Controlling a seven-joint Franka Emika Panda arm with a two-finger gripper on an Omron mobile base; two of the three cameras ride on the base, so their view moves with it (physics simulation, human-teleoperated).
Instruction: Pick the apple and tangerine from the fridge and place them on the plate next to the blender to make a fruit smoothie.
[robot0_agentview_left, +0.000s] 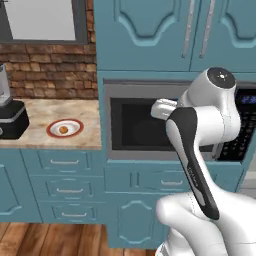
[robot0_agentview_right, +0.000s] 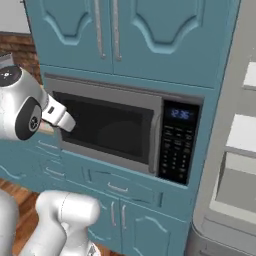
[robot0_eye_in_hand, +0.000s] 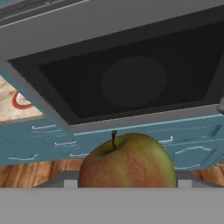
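apple (robot0_eye_in_hand: 127, 161) clenched in tool, stem up | plate (robot0_agentview_left: 53, 132) on desk lies left of arm, beside blender (robot0_agentview_left: 11, 117) | tangerine (robot0_agentview_left: 63, 129) already on plate

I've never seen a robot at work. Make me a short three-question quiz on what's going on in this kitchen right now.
1. True or false: the tangerine already lies on the plate.
2. Which fruit sits between the fingers in the hand view? A) apple B) tangerine C) none
3. Fill in: the plate stands on the counter to the right of the ____.

Key:
1. True.
2. A, the apple, stem up, in front of the microwave.
3. The blender.
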